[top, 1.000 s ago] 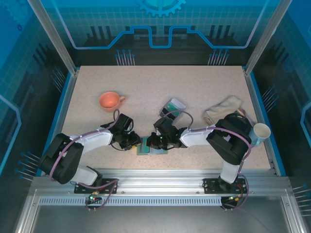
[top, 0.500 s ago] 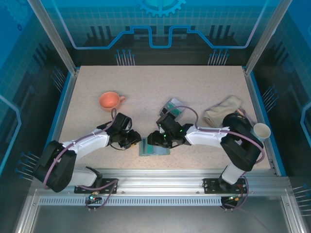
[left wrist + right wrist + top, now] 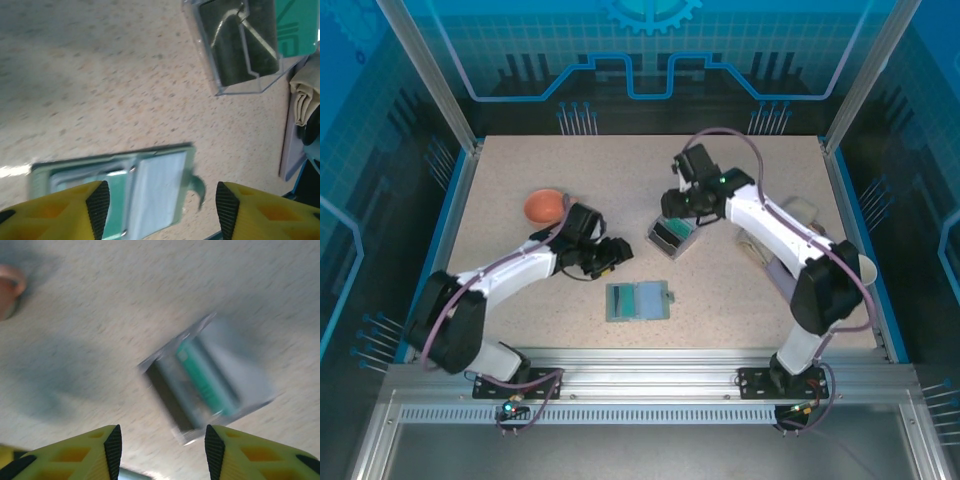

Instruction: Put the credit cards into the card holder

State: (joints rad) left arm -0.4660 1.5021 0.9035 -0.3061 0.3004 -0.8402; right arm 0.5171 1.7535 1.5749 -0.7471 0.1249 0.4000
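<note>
My right gripper (image 3: pixel 162 445) hangs open and empty over the clear box (image 3: pixel 673 236) near the table's middle, with a teal card (image 3: pixel 206 379) inside. If I pinch off-centre, the box could slide or tip. My left gripper (image 3: pixel 162 200), also open and empty, hovers near the card holder (image 3: pixel 638 301), which lies unfolded by the near edge; unpinned, it may skid. My right wrist view is blurred, so I cannot count the cards in the box or those already slotted.

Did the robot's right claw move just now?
Yes. The right gripper went from the sage-green folding wallet toward the table's far side, near the clear plastic box.
</note>
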